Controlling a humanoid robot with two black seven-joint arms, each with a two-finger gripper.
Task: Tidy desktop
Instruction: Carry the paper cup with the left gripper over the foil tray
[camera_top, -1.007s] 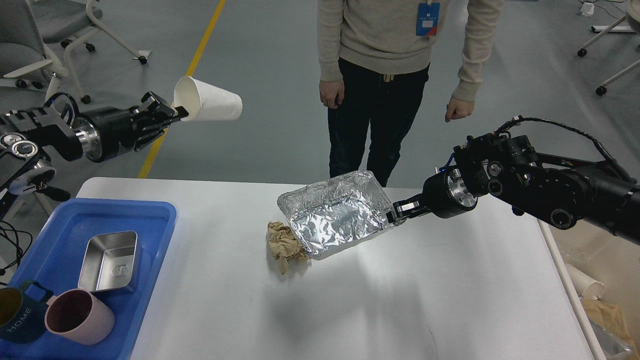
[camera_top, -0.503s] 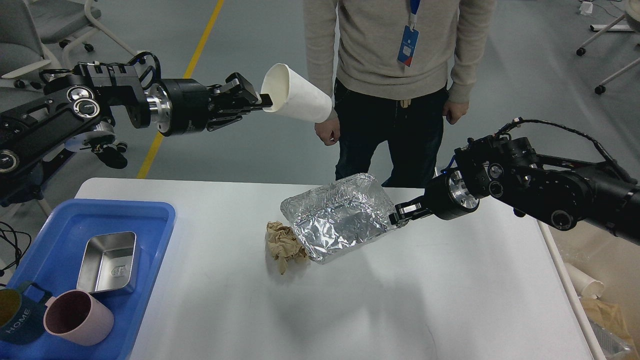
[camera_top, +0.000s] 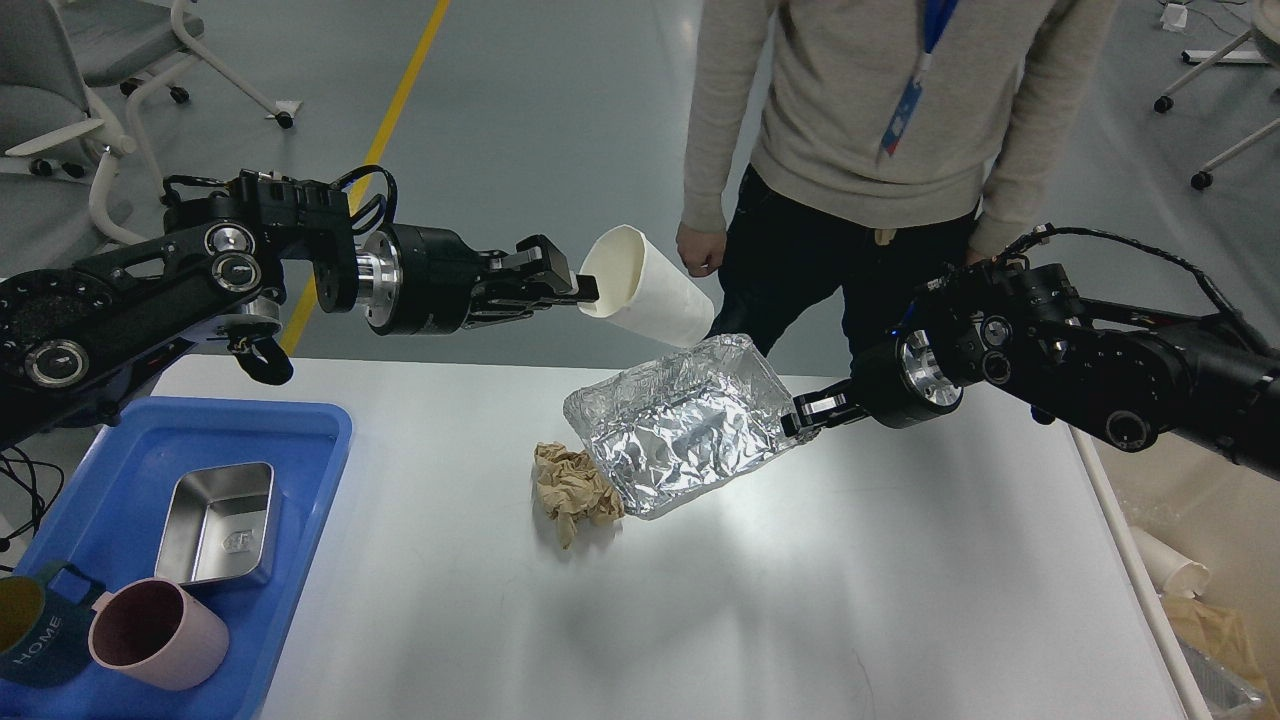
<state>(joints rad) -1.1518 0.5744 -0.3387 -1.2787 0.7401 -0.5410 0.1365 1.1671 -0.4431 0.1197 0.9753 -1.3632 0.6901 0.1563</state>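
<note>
Both grippers grip: left gripper (camera_top: 585, 290) holds the cup (camera_top: 650, 287), right gripper (camera_top: 800, 418) the foil tray (camera_top: 680, 435) (tilted, near the desktop's (camera_top: 700, 600) far edge); I move the cup sideways.

Beyond my table the floor (camera_top: 560, 120) is smooth grey, with a yellow line (camera_top: 375, 150) running from the far middle down toward the near left. At the far left stand grey office chairs (camera_top: 60, 90) on white wheeled legs. More wheeled chair legs (camera_top: 1215, 60) show at the far right. A person in a beige sweater (camera_top: 880, 110) stands just behind the table.
</note>
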